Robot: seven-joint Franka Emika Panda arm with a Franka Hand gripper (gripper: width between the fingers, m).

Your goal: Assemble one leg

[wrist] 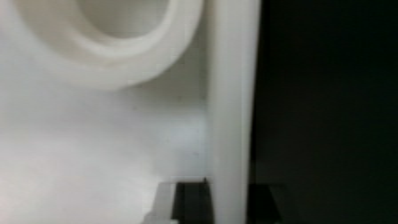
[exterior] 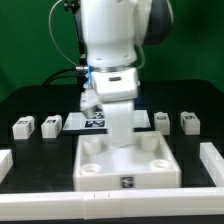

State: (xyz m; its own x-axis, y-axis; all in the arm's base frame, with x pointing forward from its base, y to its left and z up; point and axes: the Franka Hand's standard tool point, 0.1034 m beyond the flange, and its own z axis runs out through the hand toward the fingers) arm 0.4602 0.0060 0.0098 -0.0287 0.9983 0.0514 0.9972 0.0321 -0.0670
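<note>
Beside the tray — legs, exterior view only

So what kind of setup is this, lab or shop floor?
Most likely a robotics lab bench: a plain green backdrop behind a black table, a white robot arm over it, and white furniture parts, a tray and small legs, carrying square marker tags.

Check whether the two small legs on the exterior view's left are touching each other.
Apart. The exterior view shows a strip of dark table between the outer leg and the inner leg.
</note>
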